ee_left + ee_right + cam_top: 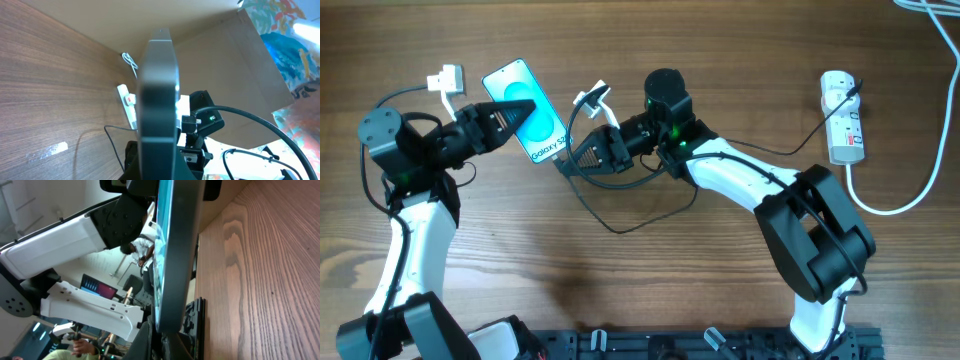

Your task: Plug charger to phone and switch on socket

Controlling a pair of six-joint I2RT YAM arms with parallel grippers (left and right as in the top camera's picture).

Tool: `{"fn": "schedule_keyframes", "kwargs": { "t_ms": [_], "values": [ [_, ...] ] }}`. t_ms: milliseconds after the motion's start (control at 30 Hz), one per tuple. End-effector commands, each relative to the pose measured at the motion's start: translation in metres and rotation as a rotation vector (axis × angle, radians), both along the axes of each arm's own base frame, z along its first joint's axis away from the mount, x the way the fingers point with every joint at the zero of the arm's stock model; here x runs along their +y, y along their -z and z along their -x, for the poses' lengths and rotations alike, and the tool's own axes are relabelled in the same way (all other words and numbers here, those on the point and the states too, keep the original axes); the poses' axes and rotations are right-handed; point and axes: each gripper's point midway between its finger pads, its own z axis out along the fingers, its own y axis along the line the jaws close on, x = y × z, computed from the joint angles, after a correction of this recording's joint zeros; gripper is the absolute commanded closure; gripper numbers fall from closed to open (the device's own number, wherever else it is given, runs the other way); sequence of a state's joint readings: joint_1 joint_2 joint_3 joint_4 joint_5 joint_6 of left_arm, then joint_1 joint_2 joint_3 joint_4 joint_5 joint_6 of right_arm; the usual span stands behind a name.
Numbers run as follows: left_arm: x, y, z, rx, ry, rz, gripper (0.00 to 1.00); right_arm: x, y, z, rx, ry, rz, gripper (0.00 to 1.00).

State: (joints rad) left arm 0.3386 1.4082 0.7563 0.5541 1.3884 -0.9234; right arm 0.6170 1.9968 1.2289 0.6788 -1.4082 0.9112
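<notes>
On a brown wooden table (650, 300), two black and white robot arms reach toward each other from left and right.

Far out to the right of both tools, well apart from them, a white power strip, the socket (843, 117), lies on its thick white lead (910, 200). A black plug sits in its outlet.

Between the two tools is the phone (548, 130), its screen bright cyan-blue with a white band at the end nearest the right tool. The left gripper (517, 113) has its fingers pressed together on the phone, pinching it by its front and back faces. From the left wrist camera the phone appears edge-on, straight ahead of the fingers.

The right gripper (568, 158) is pressed together right at the phone's white-band end. Whether it pinches the connector tip cannot be made out.

The charger (790, 151), a thin black cable, trails from the socket back to the right gripper and loops below it.

Two small white camera mounts are fixed to the grippers.
</notes>
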Motion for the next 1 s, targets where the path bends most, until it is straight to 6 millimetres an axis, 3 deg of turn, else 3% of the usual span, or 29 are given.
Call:
{"fn": "schedule_keyframes", "kwargs": {
  "t_ms": [0,967],
  "values": [
    [-0.008,-0.006,0.007,-0.015,0.061,0.000,0.96,0.002,-0.006,-0.012,-0.049,0.072,-0.022,0.96],
    [-0.008,-0.006,0.007,-0.015,0.060,0.000,0.96,-0.008,-0.006,-0.021,-0.062,0.081,-0.028,0.96]
  ]
}}
